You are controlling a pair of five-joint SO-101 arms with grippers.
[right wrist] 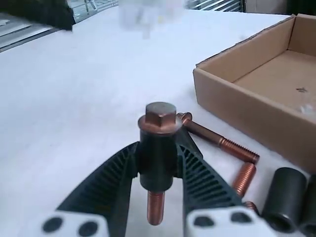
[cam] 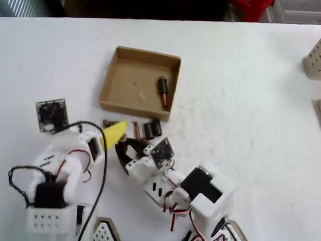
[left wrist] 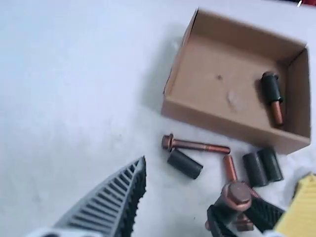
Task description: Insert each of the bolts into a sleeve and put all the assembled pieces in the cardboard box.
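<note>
- High view: the brown cardboard box (cam: 131, 109) holds one copper bolt in its black sleeve (cam: 163, 91); loose black sleeves (cam: 153, 129) lie just outside its wall.
- Left wrist view: the left claw (left wrist: 224, 170) gapes wide, empty, near a loose copper bolt (left wrist: 195, 145).
- Right wrist view: the right claw (right wrist: 157, 158) pinches an upright sleeved copper bolt (right wrist: 158, 118); next, I judge, it must lift this over the box wall. The box is cut off here.
</note>
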